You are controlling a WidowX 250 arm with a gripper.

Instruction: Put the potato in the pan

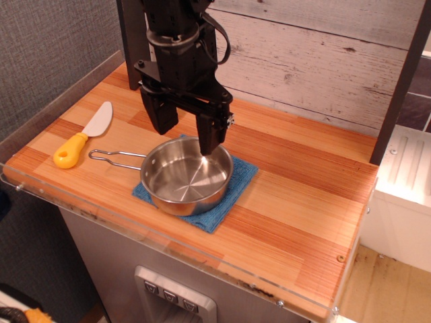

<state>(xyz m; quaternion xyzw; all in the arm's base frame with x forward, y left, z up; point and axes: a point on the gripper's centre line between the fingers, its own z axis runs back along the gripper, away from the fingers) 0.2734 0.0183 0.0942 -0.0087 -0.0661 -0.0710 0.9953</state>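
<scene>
- A wooden table [289, 202] stands by a gray plank wall.
- The shiny pan [186, 176] sits on a blue cloth [236, 188].
- The black gripper [183, 124] hangs over the pan's back rim, fingers spread apart, holding nothing.
- No potato shows.
- A yellow-handled knife [84, 136] lies to the left.

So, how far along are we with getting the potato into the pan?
Nothing looks done: the pan on the blue cloth is empty. The gripper hangs open over the pan's back rim, holding nothing visible. I see no potato anywhere in view, so finding, grasping and placing it all remain.
</scene>
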